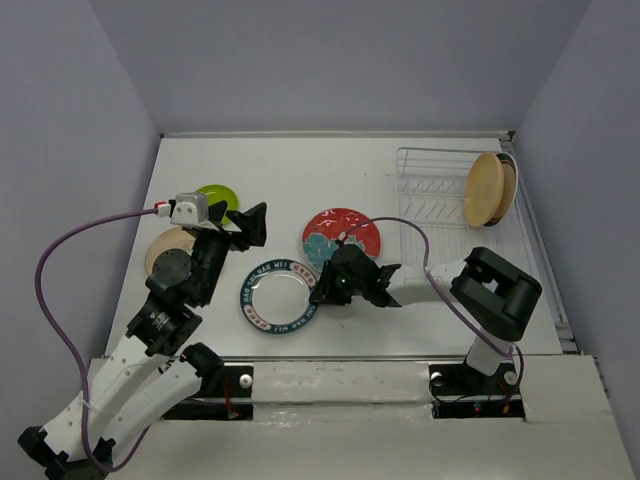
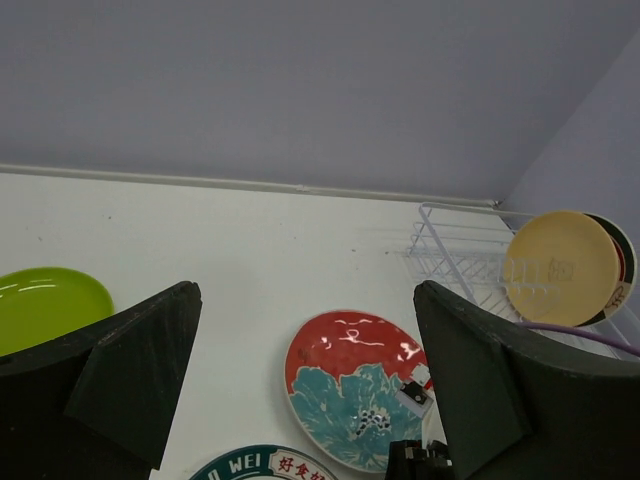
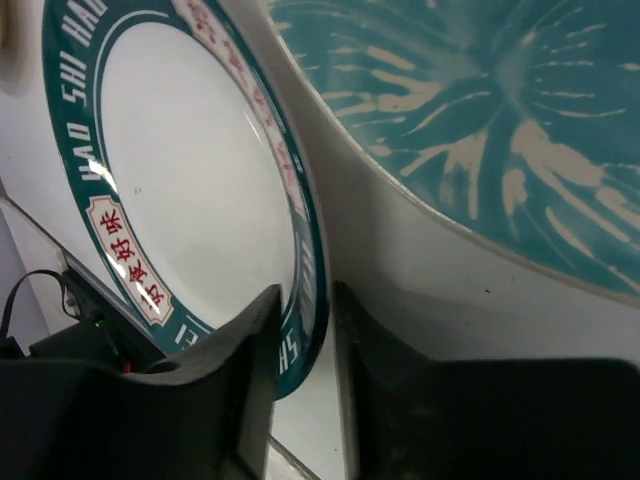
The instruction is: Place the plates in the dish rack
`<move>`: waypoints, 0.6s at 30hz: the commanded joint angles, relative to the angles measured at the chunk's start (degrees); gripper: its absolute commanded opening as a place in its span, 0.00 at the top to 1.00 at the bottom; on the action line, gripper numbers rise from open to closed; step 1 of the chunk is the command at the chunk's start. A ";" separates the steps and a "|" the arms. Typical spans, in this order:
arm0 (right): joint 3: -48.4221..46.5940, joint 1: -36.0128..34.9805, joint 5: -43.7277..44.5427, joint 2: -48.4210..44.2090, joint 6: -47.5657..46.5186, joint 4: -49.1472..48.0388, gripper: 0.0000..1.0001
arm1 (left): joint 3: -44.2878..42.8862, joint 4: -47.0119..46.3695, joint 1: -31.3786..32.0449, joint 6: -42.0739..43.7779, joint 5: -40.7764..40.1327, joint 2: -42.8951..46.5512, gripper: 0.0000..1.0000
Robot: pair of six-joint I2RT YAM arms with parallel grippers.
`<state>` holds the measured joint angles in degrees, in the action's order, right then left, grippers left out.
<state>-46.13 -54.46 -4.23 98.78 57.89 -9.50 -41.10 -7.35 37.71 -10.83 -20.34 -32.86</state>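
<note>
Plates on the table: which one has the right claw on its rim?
The teal-rimmed white plate; the right claw straddles its rim, while the red plate beside it lies free.

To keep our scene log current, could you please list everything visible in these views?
dish rack: one, white wire, far right of the table.
tan plates: three; two upright in the rack, one flat at left under the left arm.
teal-rimmed white plates: two; one flat near centre, one upright behind the tan ones in the rack.
red plate: one, teal flowers, flat, centre.
lime green plate: one, flat, far left.
table: one, white.
purple cables: two, one per arm.
left gripper: black, open, between green and red plates.
right gripper: black, fingers either side of the flat teal-rimmed plate's rim.
</note>
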 commanded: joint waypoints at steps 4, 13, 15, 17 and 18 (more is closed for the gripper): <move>1.83 -0.21 2.74 0.89 2.60 -5.53 0.93 | -0.38 -3.19 0.08 0.63 0.56 0.43 0.01; -14.14 -0.21 4.46 -17.09 -23.21 15.97 0.93 | -0.38 -3.37 0.17 0.90 0.65 1.66 0.01; -19.25 1.80 15.88 -20.89 -29.37 21.25 0.93 | -0.30 -3.37 0.25 0.99 0.56 2.10 0.01; -20.66 5.39 23.89 -26.08 -32.39 22.15 0.93 | -0.29 -3.45 0.25 0.99 0.56 2.45 0.01; -21.80 9.94 26.09 -27.49 -35.27 22.59 0.93 | -0.29 -3.46 0.34 0.90 0.74 2.63 0.01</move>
<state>-61.08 -53.08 5.56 80.47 35.38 10.59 -41.10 -7.49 37.78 -10.74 -19.73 -31.22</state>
